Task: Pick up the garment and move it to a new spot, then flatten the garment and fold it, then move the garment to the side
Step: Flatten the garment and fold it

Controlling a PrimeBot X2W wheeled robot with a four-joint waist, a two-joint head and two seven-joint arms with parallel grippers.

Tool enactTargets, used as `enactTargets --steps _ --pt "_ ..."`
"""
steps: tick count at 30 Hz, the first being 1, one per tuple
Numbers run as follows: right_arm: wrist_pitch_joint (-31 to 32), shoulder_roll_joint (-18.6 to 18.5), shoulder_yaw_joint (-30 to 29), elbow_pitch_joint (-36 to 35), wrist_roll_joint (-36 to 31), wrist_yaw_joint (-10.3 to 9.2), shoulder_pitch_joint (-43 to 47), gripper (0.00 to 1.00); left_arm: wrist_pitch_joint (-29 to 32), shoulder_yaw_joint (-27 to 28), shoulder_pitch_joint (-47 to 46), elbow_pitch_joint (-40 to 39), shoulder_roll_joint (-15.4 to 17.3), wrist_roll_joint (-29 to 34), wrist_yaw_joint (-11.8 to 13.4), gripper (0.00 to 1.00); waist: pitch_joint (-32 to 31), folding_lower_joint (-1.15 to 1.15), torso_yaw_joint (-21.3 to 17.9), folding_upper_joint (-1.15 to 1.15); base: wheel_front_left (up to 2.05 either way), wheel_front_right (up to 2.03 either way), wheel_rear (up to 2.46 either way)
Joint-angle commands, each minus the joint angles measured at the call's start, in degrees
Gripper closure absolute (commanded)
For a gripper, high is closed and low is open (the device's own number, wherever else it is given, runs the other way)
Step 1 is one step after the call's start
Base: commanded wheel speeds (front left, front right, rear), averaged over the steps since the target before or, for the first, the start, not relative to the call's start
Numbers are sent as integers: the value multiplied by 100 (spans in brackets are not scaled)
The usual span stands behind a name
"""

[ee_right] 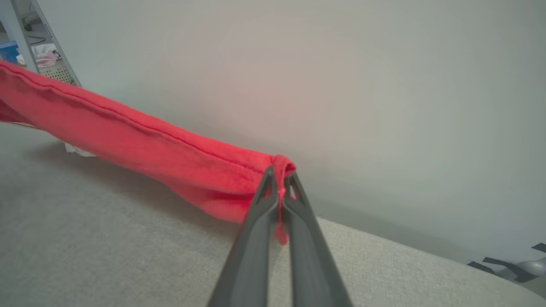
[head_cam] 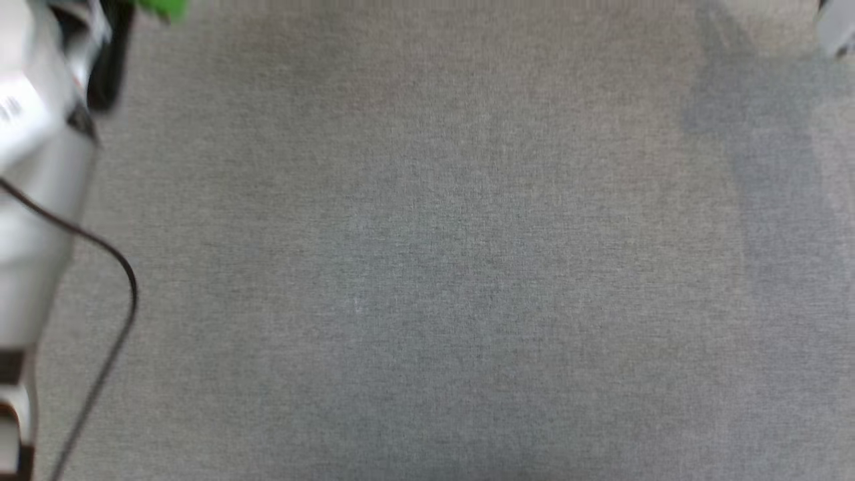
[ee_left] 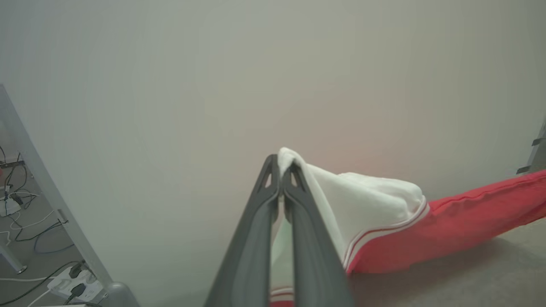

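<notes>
The garment (ee_left: 460, 221), a red jersey-knit shirt with a white short sleeve edged in red-and-white stripes, is held up by both grippers. The left gripper (ee_left: 282, 165) has its two long dark fingers pinched together on the sleeve at their tips, and the red body trails away to their right. The right gripper (ee_right: 279, 175) is likewise clamped on a bunched red edge. From there the cloth runs off to its left, just above the grey woven fabric surface (ee_right: 106, 238).

Red, white-sleeved garment (ee_left: 448, 221) stretched taut above surface
</notes>
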Motion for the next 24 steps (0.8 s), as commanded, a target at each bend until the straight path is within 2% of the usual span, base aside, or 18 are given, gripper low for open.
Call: enactTargets --steps 1,5,13,19,24 --pt "-54 -81 102 -120 119 -4 308 100 -34 91 491 -243 83 48 121 100 -443 0 115 0 0 0 0" --pt "-61 -315 339 -444 333 -4 1005 100 -34 190 1693 -883 206 111 366 100 -816 0 168 0 0 0 0" --pt "92 -678 651 -983 630 -4 2365 100 -25 19 3904 -1781 464 72 872 100 -1496 0 206 0 0 0 0" --pt "131 -852 691 -1236 778 -4 3359 100 37 -107 5189 -2221 598 -131 1252 100 -1899 0 274 0 0 0 0" --pt "128 -955 564 -1384 899 -4 4129 100 60 -238 5991 -2391 524 -352 1450 100 -2135 0 330 0 0 0 0"
